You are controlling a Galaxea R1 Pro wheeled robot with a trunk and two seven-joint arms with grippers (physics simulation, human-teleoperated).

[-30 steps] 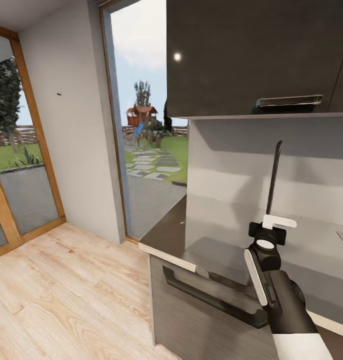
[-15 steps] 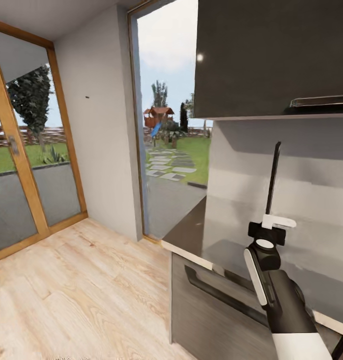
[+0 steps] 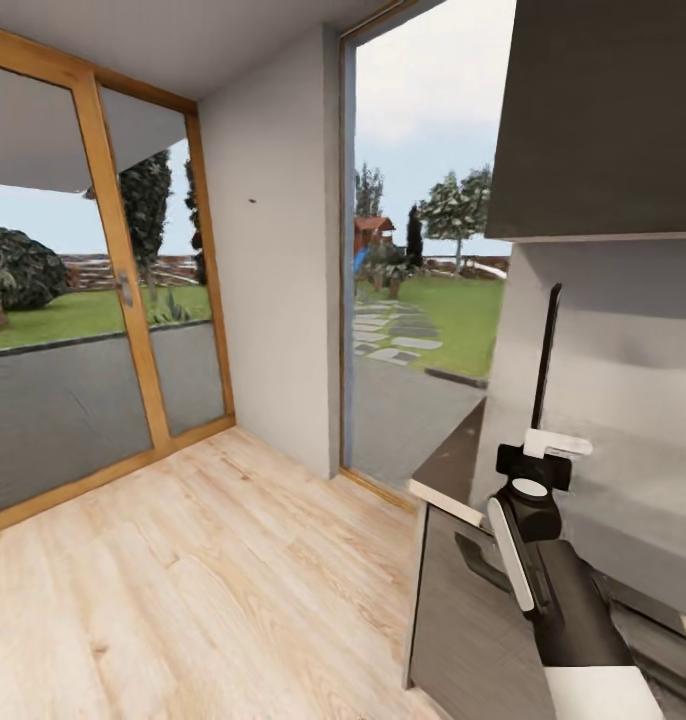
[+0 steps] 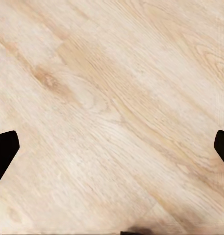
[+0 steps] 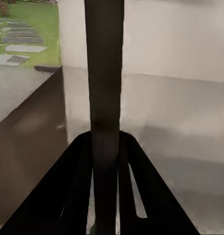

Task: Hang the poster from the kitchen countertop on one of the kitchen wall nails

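- One poster [image 3: 546, 355] shows in the head view, edge-on and upright, clamped in the right gripper [image 3: 550, 445] above the kitchen countertop [image 3: 453, 462]; one wall nail [image 3: 253, 201] dots the pale wall. Carrying seems underway; next, approach and lift to that nail.
- Left wrist view: two fingertips [image 4: 4, 151] spread wide, empty, over one wood floor [image 4: 112, 98].
- Right wrist view: fingers [image 5: 77, 186] pinch the dark frame.

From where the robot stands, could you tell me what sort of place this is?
Probably a home kitchen beside a garden: a glossy countertop over dark drawer fronts, a dark wall cabinet above, pale wood flooring, and a wood-framed glass door facing a lawn.
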